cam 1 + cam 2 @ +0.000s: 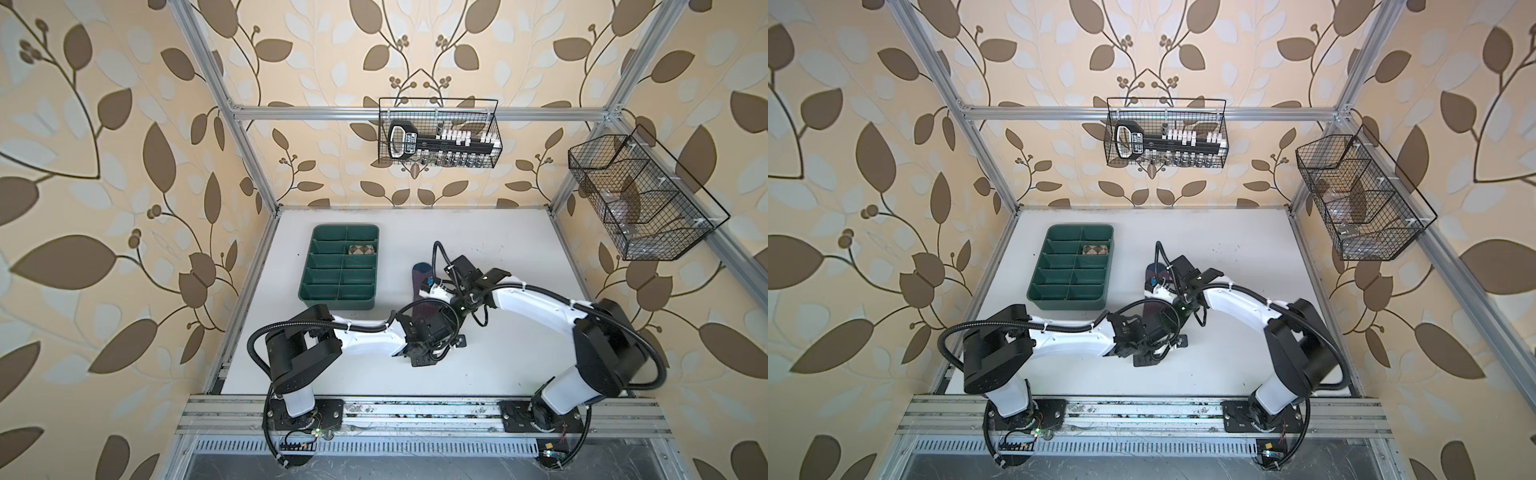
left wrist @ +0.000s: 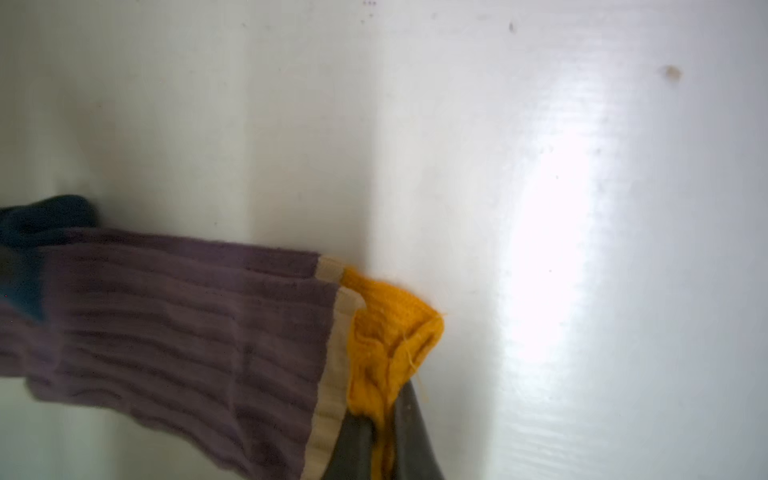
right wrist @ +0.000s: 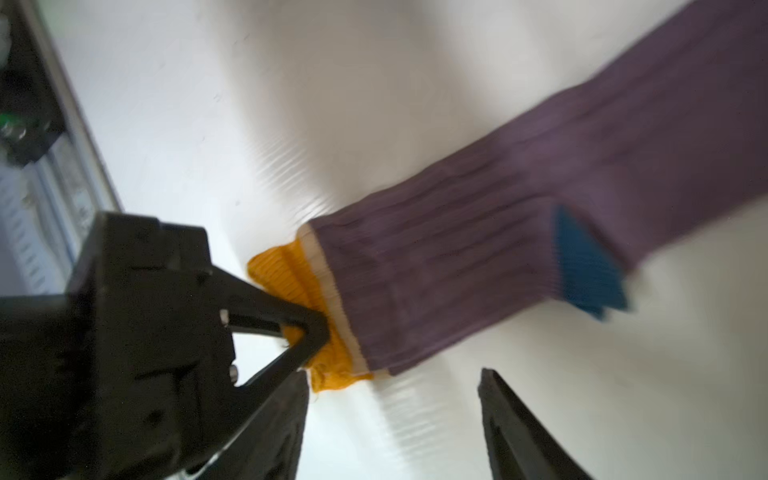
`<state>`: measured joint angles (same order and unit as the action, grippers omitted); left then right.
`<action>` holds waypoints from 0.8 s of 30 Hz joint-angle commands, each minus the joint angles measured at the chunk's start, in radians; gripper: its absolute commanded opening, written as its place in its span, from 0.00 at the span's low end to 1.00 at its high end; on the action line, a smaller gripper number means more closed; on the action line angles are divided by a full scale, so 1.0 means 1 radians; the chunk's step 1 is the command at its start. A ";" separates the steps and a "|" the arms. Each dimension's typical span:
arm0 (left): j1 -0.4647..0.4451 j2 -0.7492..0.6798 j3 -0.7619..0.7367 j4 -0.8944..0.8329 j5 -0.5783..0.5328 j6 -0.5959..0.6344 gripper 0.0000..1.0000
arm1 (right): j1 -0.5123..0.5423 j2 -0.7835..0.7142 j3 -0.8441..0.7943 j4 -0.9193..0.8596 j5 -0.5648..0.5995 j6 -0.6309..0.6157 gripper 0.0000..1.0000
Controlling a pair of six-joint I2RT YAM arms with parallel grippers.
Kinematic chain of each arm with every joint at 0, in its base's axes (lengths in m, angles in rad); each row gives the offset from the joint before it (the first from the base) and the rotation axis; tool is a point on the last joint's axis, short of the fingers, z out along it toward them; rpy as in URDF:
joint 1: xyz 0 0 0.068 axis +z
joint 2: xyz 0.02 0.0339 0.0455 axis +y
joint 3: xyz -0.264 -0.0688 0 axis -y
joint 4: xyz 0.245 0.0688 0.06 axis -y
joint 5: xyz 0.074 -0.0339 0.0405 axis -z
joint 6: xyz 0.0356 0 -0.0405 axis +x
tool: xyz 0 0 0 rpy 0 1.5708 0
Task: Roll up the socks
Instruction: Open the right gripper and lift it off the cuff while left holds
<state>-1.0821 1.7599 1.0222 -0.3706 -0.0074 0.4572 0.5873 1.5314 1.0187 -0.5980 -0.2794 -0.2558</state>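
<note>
top views: the purple sock (image 1: 419, 272) lies flat on the table (image 1: 519, 257), right of the tray (image 1: 316, 266), where the tan sock (image 1: 362, 249) sits in a cell. the arms hide its cuff end.

left wrist: the left gripper (image 2: 384, 424) is clamped on the orange cuff (image 2: 390, 324).

right wrist: the right gripper (image 3: 395, 424) stands open and empty, just off the cuff.

to roll well, hold the pinch firm, turn the cuff over squarely, and leave the sock straight.

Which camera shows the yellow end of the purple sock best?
The left wrist view: the yellow cuff shows close and sharp. The right wrist view shows it blurred, partly behind the left gripper pinching it. In both top views the arms hide it.
</note>
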 commanded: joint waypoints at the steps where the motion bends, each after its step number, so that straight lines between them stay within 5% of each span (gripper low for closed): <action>1: 0.059 0.086 0.086 -0.240 0.251 0.018 0.01 | -0.035 -0.135 -0.046 0.103 0.244 0.090 0.70; 7: 0.138 0.175 0.196 -0.375 0.440 0.044 0.00 | -0.109 -0.479 -0.154 0.254 0.546 0.141 0.70; 12: 0.207 0.220 0.280 -0.482 0.564 0.070 0.00 | -0.058 -0.734 -0.248 0.312 0.350 -0.003 0.70; 15: 0.255 0.259 0.337 -0.547 0.641 0.080 0.00 | 0.108 -0.847 -0.315 0.272 0.357 -0.217 0.69; 19: 0.302 0.336 0.418 -0.631 0.729 0.101 0.00 | 0.364 -0.927 -0.433 0.256 0.543 -0.458 0.77; 24: 0.329 0.419 0.491 -0.692 0.777 0.107 0.00 | 0.624 -0.804 -0.552 0.343 0.759 -0.569 0.79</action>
<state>-0.7635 2.1502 1.4769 -0.9691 0.7105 0.5304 1.1316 0.6552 0.5117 -0.3038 0.3111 -0.6849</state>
